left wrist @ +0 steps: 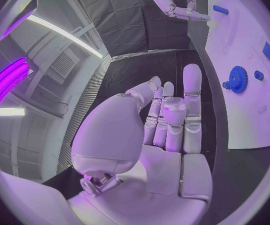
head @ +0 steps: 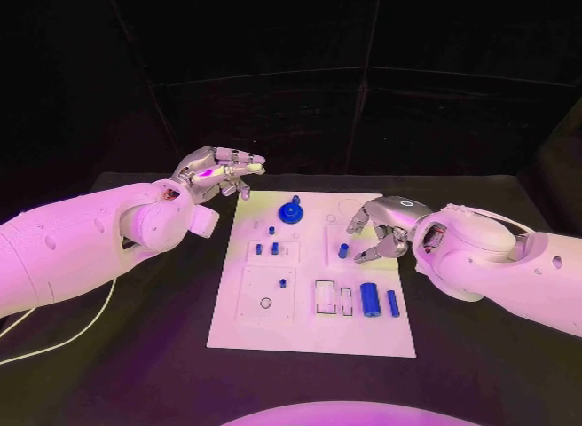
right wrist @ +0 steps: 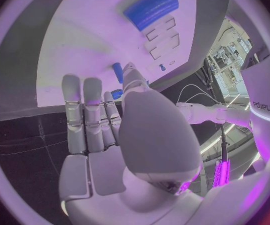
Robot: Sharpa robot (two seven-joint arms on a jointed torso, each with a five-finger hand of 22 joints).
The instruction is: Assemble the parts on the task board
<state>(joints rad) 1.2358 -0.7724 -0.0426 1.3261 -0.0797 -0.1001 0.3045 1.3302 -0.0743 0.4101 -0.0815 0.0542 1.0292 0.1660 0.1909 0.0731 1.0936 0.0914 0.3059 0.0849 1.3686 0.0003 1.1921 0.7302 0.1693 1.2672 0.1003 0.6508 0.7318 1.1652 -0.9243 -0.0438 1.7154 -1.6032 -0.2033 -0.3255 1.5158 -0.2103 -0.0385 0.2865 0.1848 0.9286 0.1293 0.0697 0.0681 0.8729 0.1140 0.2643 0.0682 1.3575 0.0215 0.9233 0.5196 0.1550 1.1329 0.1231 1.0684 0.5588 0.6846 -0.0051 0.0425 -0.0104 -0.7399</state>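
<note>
The white task board [head: 310, 333] lies in the middle of the black table. On it are a blue gear [head: 290, 212] [left wrist: 238, 78], a thick blue cylinder [head: 369, 299] [right wrist: 150, 7], a thinner blue rod [head: 392, 303] and several small blue pegs [head: 274, 248]. My right hand [head: 381, 229] [right wrist: 110, 135] hovers over the board's right edge. Its thumb and a finger are open above a small blue part [head: 364, 255] [right wrist: 116, 93]. Another small blue peg [head: 343, 250] [right wrist: 117, 71] stands just beside the fingertips. My left hand [head: 221, 173] [left wrist: 166, 130] is raised beyond the board's far left corner, fingers extended, holding nothing.
Rectangular sockets [head: 326, 298] and a ring-shaped recess [head: 265, 303] sit in the board's near half. A white cable [head: 61, 333] trails across the table under my left arm. Bare black table [head: 496, 373] surrounds the board.
</note>
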